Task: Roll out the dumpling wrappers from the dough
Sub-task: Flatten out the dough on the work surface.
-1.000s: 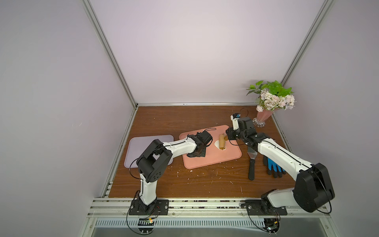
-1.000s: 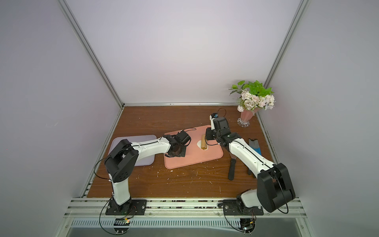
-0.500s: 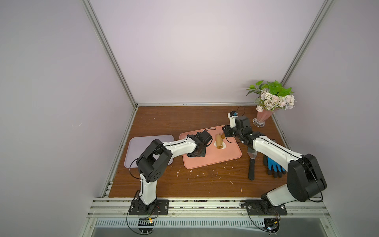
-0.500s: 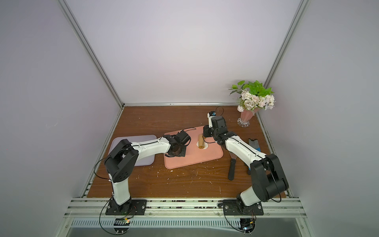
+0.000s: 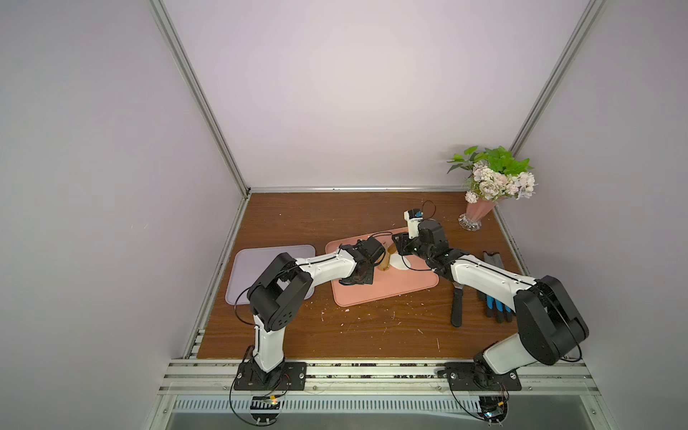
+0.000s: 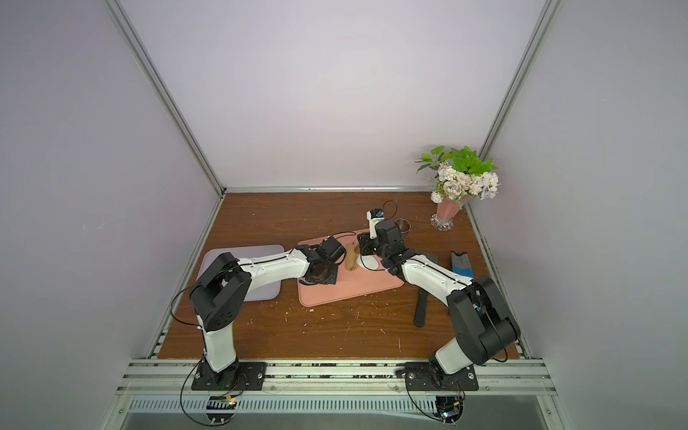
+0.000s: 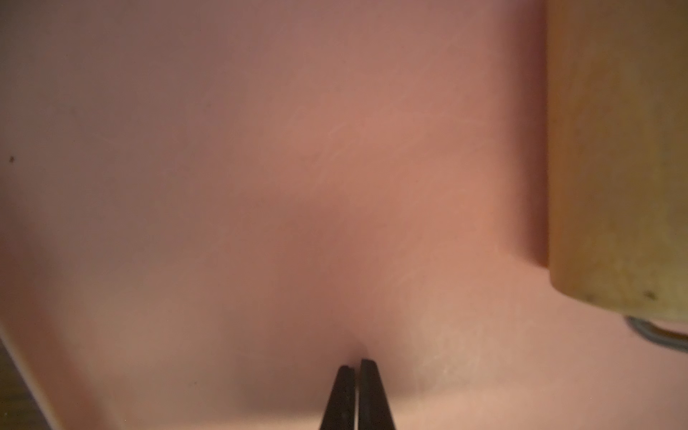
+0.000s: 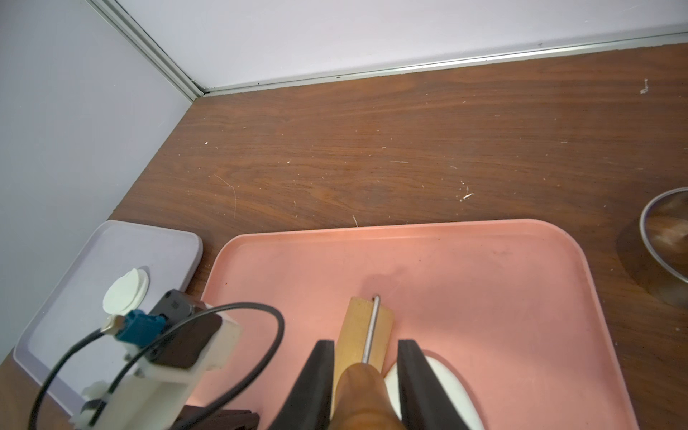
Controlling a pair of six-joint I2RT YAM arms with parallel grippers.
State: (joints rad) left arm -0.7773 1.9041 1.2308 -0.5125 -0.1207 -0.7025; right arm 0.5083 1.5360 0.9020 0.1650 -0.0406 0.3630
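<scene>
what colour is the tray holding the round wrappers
Pale lavender tray, shown best in the right wrist view.

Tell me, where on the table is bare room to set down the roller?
Bare table lies behind the pink tray up to the back wall, and before it, toward the front rail. Crowded: around the roller, and right, by the scraper.

Left arm (image 5: 327, 266) and right arm (image 5: 484, 279) reach inward; left gripper (image 7: 357, 363) fingers (image 7: 344, 398) pressed together, right gripper (image 8: 365, 342) clamping the wooden roller (image 8: 359, 320).
</scene>
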